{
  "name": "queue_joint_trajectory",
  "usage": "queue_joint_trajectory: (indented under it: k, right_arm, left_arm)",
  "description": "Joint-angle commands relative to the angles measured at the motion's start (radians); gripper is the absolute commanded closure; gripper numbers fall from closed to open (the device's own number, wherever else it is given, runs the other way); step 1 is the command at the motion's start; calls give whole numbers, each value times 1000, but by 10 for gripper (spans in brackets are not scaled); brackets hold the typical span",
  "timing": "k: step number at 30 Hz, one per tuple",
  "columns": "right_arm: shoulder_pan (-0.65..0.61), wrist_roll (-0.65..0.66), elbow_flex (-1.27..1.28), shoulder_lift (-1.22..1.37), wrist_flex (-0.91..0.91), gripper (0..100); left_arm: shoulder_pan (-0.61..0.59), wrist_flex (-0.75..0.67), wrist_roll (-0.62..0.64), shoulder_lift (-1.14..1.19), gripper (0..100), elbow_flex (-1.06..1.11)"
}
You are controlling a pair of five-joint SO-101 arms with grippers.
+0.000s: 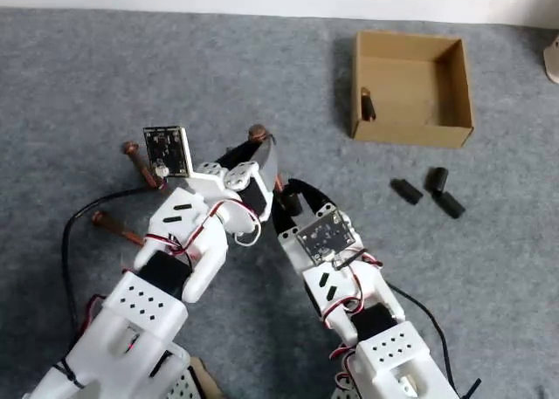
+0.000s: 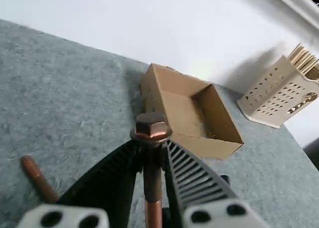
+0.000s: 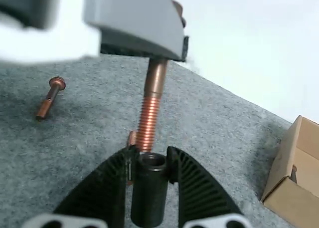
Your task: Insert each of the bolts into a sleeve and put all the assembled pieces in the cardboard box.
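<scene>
My left gripper (image 2: 152,149) is shut on a copper bolt (image 2: 151,129), head away from the wrist. In the high view it (image 1: 260,152) is just left of the right gripper (image 1: 286,198). My right gripper (image 3: 149,158) is shut on a black sleeve (image 3: 149,188), open end up. The bolt's threaded end (image 3: 148,125) hangs right at the sleeve's mouth; whether it has entered is unclear. The cardboard box (image 1: 454,92) stands at the back right with one dark piece (image 1: 368,106) inside its left wall. Two loose bolts (image 1: 133,159) (image 1: 113,227) lie at the left.
Three black sleeves (image 1: 406,190) (image 1: 437,179) (image 1: 451,205) lie on the grey carpet in front of the box. A white perforated holder (image 2: 281,91) stands beyond the box. A black cable (image 1: 74,233) loops beside the left arm.
</scene>
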Motion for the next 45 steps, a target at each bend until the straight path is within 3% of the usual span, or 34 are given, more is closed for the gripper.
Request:
queue_joint_trajectory:
  k: [1,16,20,27,32,39,42,45]
  right_arm:
    - [-13,11,101,-28,-7,994]
    - [-10,11,97,-28,-8,994]
    - [-5,11,93,-28,-8,994]
    - [12,11,93,-28,-8,994]
    - [91,-77,91,-28,-8,994]
    - [104,-80,91,-28,-8,994]
    - [105,-80,91,-28,-8,994]
    - [105,-80,91,-28,-8,994]
  left_arm:
    - [21,-54,0,-16,995,-8]
    - [65,-52,-8,-16,995,48]
    - [65,-52,-91,-16,995,58]
    - [105,-29,-103,-16,995,84]
    - [111,38,-186,-18,995,185]
    - [142,32,-233,-19,991,217]
    - [142,32,-232,-19,911,220]
    - [136,35,-226,-18,717,220]
